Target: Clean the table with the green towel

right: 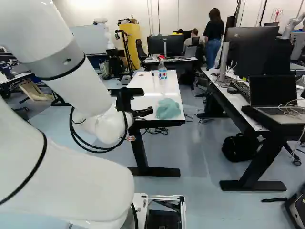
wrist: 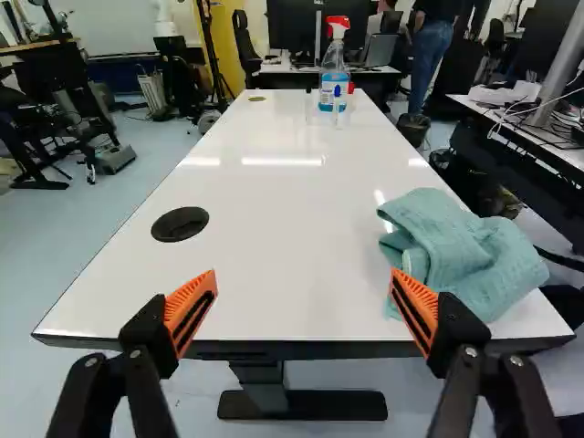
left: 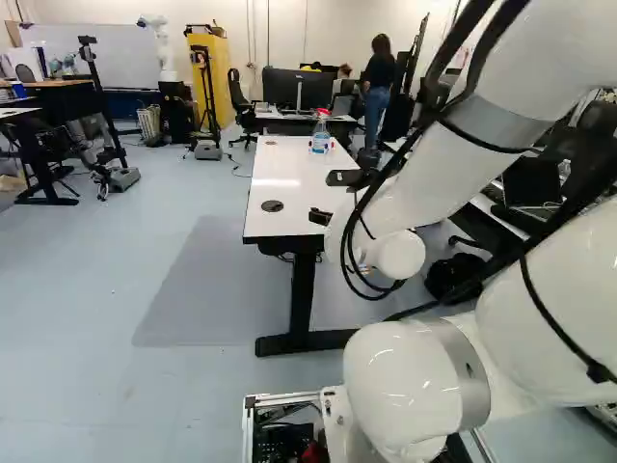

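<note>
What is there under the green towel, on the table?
The towel lies near a table corner, and bare white table shows beside it. The patch directly beneath is covered, so I cannot say whether a mark or small object hides there.

Glossy white table (wrist: 292,219), rough cloth towel (wrist: 461,251)

Open passage: above the tabletop (wrist: 274,210), straight ahead of my claw (right: 136,110). Obstacles as I see them: the green towel (wrist: 461,251) ahead on its right, the spray bottle (wrist: 334,80) and small bottles (wrist: 337,104) standing well ahead.
</note>
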Controlling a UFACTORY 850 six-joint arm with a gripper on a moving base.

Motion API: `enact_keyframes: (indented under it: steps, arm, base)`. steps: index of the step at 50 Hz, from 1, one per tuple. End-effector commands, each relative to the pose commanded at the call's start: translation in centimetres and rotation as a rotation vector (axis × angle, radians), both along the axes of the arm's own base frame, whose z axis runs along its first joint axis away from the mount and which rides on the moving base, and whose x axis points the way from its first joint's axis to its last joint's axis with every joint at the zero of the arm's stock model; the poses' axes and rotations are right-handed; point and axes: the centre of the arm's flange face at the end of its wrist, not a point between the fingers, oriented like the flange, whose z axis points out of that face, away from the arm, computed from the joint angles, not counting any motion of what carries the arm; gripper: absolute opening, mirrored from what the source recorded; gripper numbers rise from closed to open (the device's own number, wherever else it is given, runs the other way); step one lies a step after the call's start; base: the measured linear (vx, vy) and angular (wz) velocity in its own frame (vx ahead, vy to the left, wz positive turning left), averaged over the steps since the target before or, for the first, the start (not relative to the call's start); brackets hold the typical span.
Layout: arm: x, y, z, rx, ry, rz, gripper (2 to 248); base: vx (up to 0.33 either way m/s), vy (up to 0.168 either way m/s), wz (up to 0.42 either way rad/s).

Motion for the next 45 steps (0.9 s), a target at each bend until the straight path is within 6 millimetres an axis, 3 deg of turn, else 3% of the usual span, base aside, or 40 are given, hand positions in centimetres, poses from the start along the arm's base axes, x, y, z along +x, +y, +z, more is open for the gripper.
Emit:
enact_keyframes:
  steps: [45]
  arm:
    - [-0.81,-0.03,-0.50,0.002,-0.023,-0.004,247]
  base:
    - [0.000,0.000,0.000]
